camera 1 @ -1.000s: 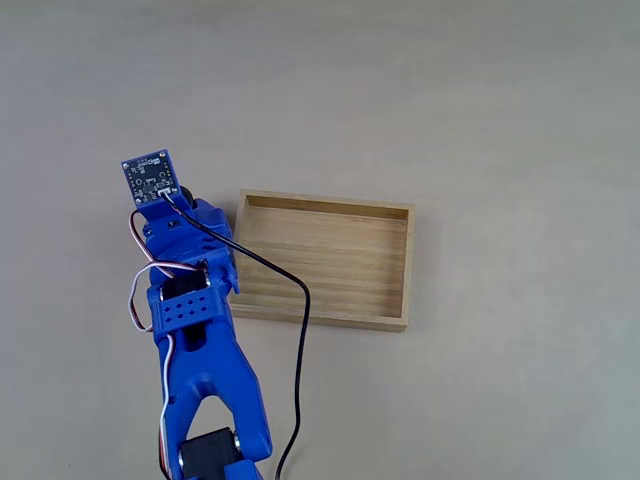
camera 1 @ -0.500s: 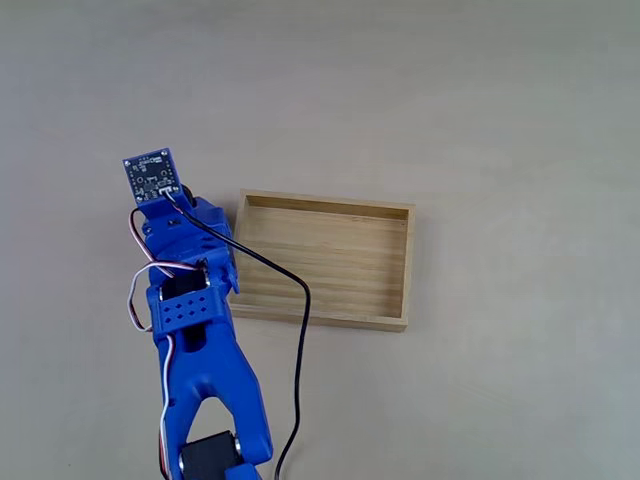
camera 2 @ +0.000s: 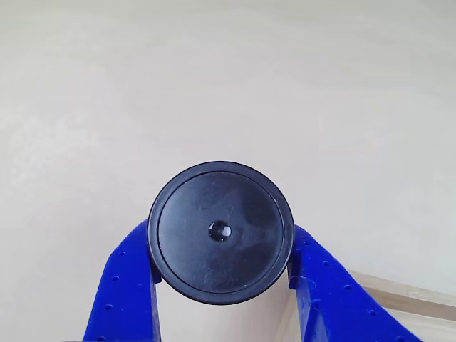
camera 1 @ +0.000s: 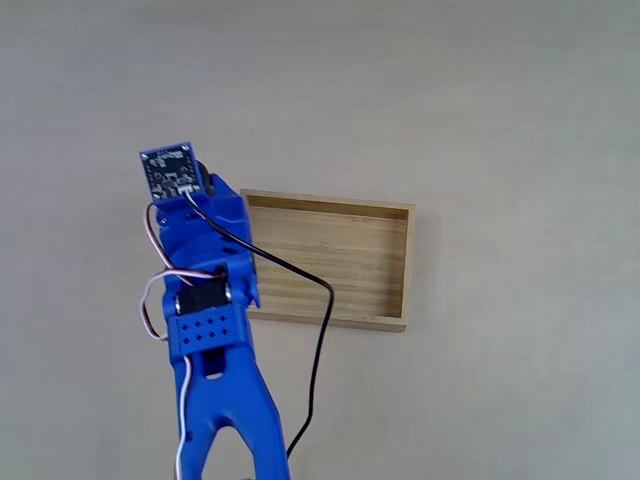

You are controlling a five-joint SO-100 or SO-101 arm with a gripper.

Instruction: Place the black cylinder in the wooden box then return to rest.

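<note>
The small matte black cylinder (camera 2: pixel 221 232) sits clamped between the blue pincer (camera 2: pixel 222 267) fingers, held just left of the shallow light-wood box (camera 1: pixel 330 262) in the fixed view. Against the frames before, the arm has risen and shifted right above the pale surface (camera 1: pixel 500 120); transfer appears under way.

Blue arm (camera 1: pixel 215 340) reaching up from the bottom edge.
The gripper (camera 2: pixel 221 274) is clamped, its two blue fingers (camera 2: pixel 128 285) pressed on either side of the black cylinder (camera 2: pixel 221 231).
</note>
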